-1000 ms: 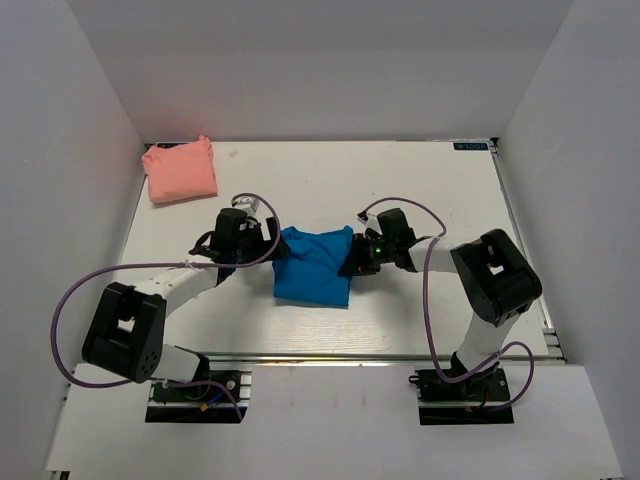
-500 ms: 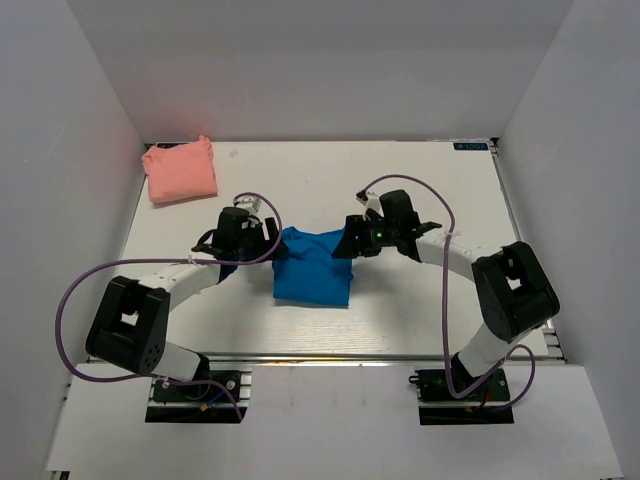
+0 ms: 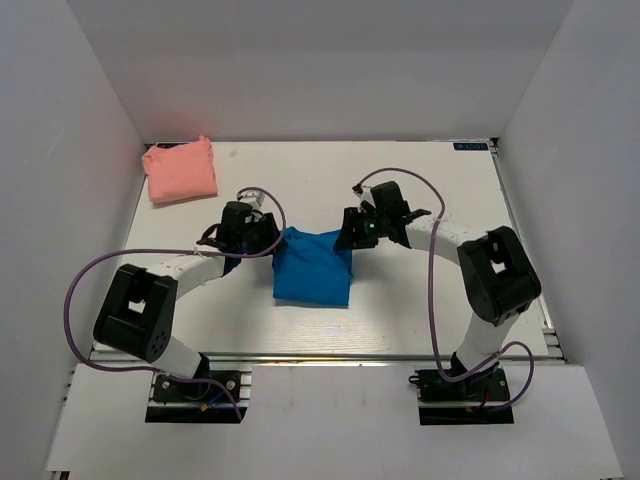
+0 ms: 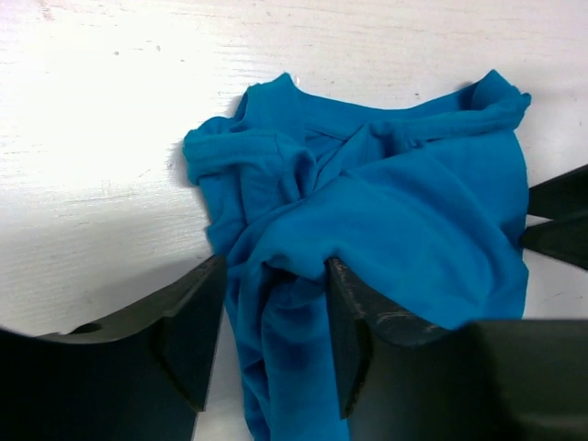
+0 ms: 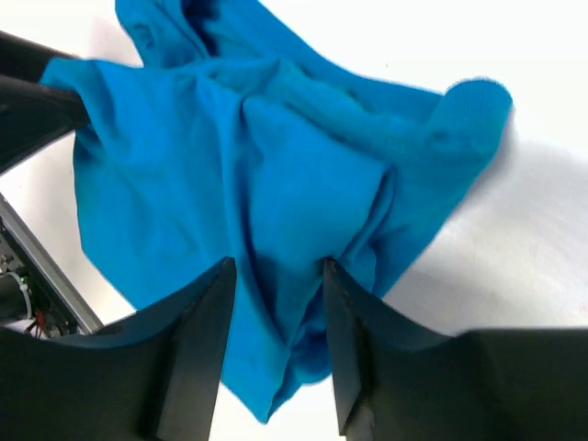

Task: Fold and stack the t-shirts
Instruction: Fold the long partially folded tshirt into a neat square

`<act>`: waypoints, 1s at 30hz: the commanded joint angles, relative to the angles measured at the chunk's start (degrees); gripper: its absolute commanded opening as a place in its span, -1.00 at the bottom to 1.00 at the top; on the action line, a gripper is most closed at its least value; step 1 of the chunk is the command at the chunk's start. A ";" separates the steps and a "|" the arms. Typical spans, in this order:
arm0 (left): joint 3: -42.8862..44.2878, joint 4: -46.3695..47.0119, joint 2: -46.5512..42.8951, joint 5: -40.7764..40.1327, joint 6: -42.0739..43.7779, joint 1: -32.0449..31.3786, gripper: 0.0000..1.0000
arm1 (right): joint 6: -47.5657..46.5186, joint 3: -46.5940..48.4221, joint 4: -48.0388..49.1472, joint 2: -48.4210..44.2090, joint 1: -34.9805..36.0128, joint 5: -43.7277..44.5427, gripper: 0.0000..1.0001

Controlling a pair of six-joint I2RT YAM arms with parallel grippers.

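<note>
The bright blue t-shirt (image 3: 312,268) lies crumpled in a rough square at the table's middle. My left gripper (image 3: 270,242) is at its far left corner and my right gripper (image 3: 347,238) at its far right corner. In the left wrist view the jaws (image 4: 276,276) are about half open and closing, with a bunched fold of the blue shirt (image 4: 395,202) between them. In the right wrist view the jaws (image 5: 278,271) are likewise still closing on a fold of the blue shirt (image 5: 230,156). The salmon pink t-shirt (image 3: 180,172) lies as a small square bundle at the far left corner, away from both grippers.
The white table (image 3: 420,310) is walled by white panels at the back and both sides. Purple cables loop from both arms over the table. A metal rail (image 3: 330,357) runs along the near edge.
My right gripper has moved from the blue shirt's right edge up to its far right corner. My left gripper has shifted slightly farther back at the left corner. The pink bundle has not moved.
</note>
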 commanded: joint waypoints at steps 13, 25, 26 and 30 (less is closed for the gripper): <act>3.29 0.06 0.86 -0.82 0.93 0.61 -0.71 | 1.88 1.45 4.54 -2.81 -0.63 9.28 -1.00; 4.35 1.82 6.74 -6.96 0.14 1.13 -1.00 | -0.66 3.71 9.81 5.35 -3.44 8.31 -1.00; 4.35 2.69 7.88 -7.58 -0.47 1.13 -1.00 | -1.45 3.98 11.30 6.84 -3.44 8.76 -1.00; 7.41 0.78 12.10 -8.20 -1.09 1.13 -0.86 | -2.60 5.91 12.10 11.07 -3.79 7.89 -1.00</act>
